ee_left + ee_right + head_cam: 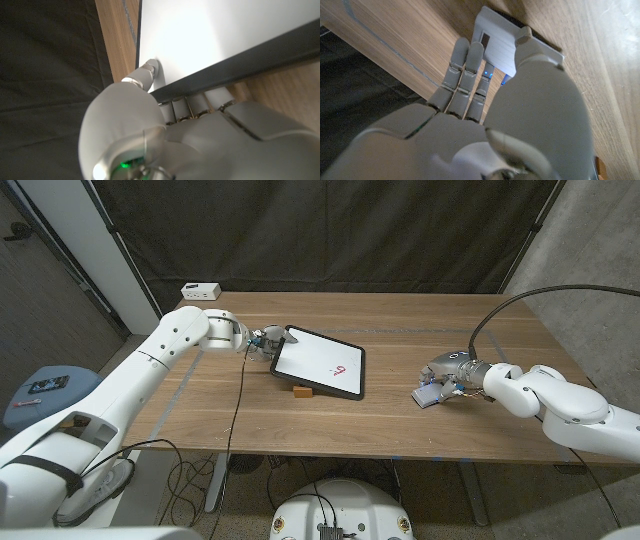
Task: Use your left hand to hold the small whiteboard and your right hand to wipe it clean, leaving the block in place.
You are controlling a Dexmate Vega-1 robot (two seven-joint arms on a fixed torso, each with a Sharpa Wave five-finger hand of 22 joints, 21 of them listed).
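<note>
The small whiteboard (320, 363) leans tilted at the table's middle, its near edge propped on a small wooden block (301, 390). A red scribble (341, 369) marks its right half. My left hand (264, 342) grips the board's left edge; in the left wrist view the thumb (150, 71) presses on the white surface (210, 30) while the fingers curl under the dark frame. To the right, my right hand (447, 378) holds a white eraser (428, 395) on the table, apart from the board. In the right wrist view the thumb lies over the eraser (497, 42) and the fingers (465, 65) run alongside it.
A white box (201, 290) stands at the table's back left corner. A thin cable (240, 395) crosses the table from my left arm to the front edge. A thick black cable (500, 308) arcs over the right side. A blue stool (40, 392) stands left of the table.
</note>
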